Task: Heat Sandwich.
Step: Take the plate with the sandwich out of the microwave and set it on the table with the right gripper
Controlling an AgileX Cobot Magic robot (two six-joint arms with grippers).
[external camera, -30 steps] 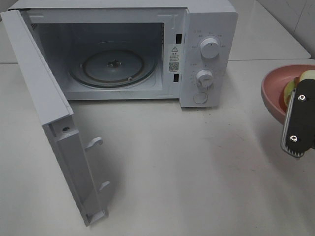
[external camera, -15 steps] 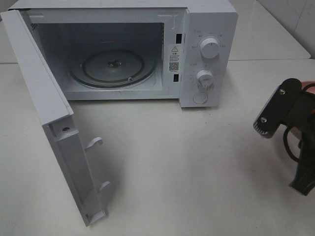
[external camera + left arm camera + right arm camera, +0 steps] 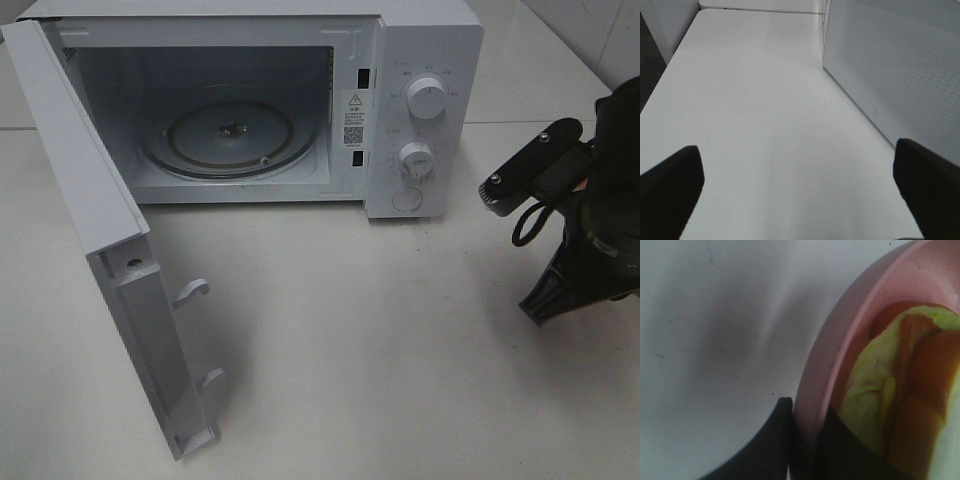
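In the right wrist view the sandwich (image 3: 875, 385), showing yellow-green filling and tan crust, lies on a pink plate (image 3: 855, 305). My right gripper (image 3: 807, 407) is shut on the plate's rim, one black finger outside it and one inside. In the exterior high view the right arm (image 3: 585, 210) is at the right edge and hides both plate and sandwich. My left gripper (image 3: 795, 150) is open with nothing between its fingers, over the table beside the microwave door's outer face (image 3: 890, 75). It is out of the exterior high view.
The white microwave (image 3: 425, 50) stands at the back with its door (image 3: 100, 220) swung wide open to the left. The glass turntable (image 3: 230, 135) inside carries nothing. The white table (image 3: 380, 350) spreads in front.
The right arm has turned and moved left and back toward the microwave. The pink plate, in view at the right edge a second ago, is now hidden behind the arm.
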